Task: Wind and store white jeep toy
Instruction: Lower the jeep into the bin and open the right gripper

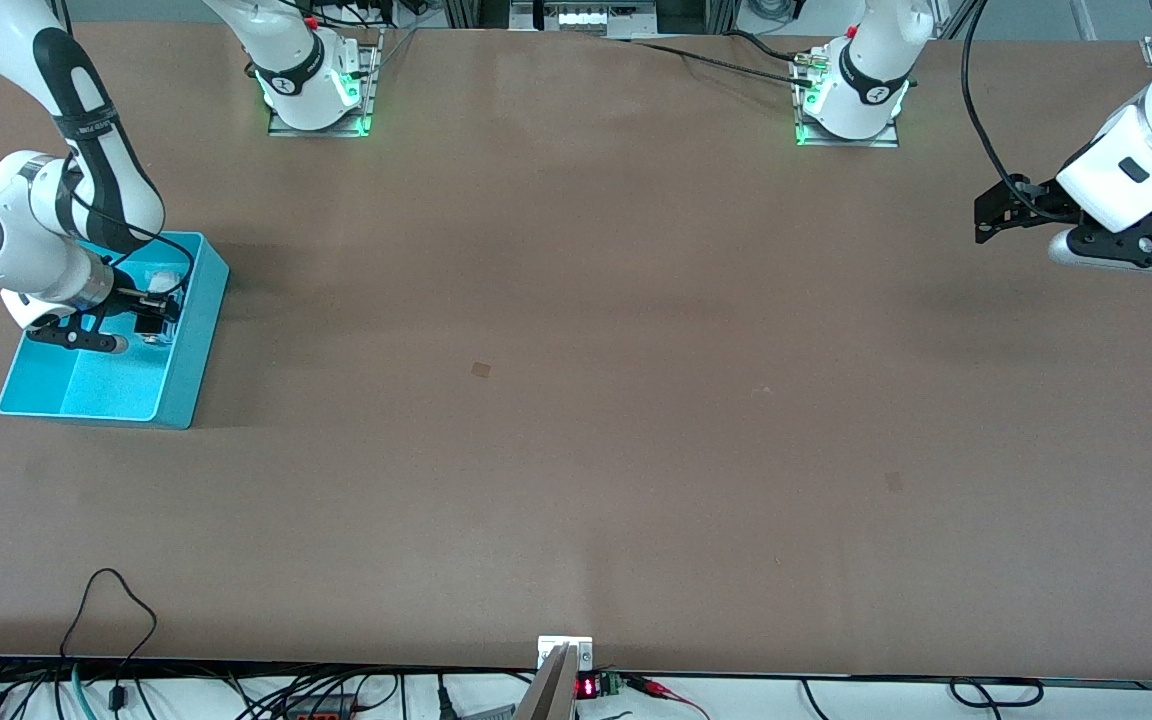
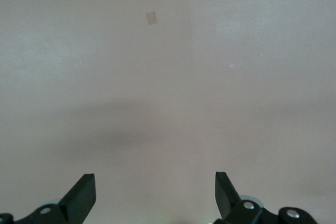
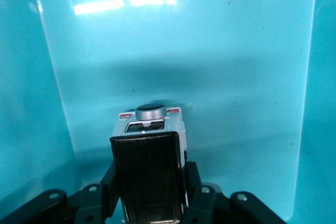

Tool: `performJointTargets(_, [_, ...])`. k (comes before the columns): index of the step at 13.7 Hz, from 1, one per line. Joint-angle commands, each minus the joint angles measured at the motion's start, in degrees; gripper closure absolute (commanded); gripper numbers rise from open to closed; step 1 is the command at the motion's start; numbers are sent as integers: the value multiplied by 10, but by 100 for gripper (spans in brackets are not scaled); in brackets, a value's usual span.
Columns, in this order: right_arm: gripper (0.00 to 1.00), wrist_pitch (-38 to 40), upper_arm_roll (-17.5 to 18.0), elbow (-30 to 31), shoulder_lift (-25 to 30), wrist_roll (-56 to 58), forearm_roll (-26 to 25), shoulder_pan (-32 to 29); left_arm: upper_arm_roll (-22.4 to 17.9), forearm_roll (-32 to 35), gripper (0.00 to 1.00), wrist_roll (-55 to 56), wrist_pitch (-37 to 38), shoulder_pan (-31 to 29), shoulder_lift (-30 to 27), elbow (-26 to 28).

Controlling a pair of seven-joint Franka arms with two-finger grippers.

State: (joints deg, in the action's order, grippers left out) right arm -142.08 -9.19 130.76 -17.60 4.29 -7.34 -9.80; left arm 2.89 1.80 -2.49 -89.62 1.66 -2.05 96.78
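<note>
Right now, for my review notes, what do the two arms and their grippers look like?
Both arms have glossy white shells with black bands at the joints and black cables along them. The bases glow green at the table's edge. The right gripper and left gripper are black, with angular jaws and silver screws on the mounts. The left arm's white hand bears a small dark rectangular mark.

bin: turquoise, glossy inside with white glare streaks
white jeep toy: white body, black roof panel, grey round spare wheel, small red marks at the rear corners
table: plain brown, a few small darker square patches
right gripper: black
left gripper: black
arms: white with black bands
</note>
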Motion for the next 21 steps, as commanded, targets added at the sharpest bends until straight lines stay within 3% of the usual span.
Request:
performJointTargets(1, [68, -5, 6, 5, 6, -6, -12, -14, 3, 7, 0, 7, 14, 2, -5, -9])
performJointTargets(5, [2, -4, 6, 5, 10, -6, -12, -14, 4, 8, 0, 8, 21, 2, -5, -9])
performJointTargets(12, [0, 21, 10, -11, 86, 41, -13, 12, 4, 8, 0, 7, 23, 2, -5, -9])
performJointTargets(18, [0, 250, 10, -174, 107, 48, -3, 68, 3, 8, 0, 6, 23, 1, -5, -10])
performJointTargets(21, [0, 297, 10, -232, 106, 46, 38, 78, 4, 8, 0, 7, 23, 1, -5, -10])
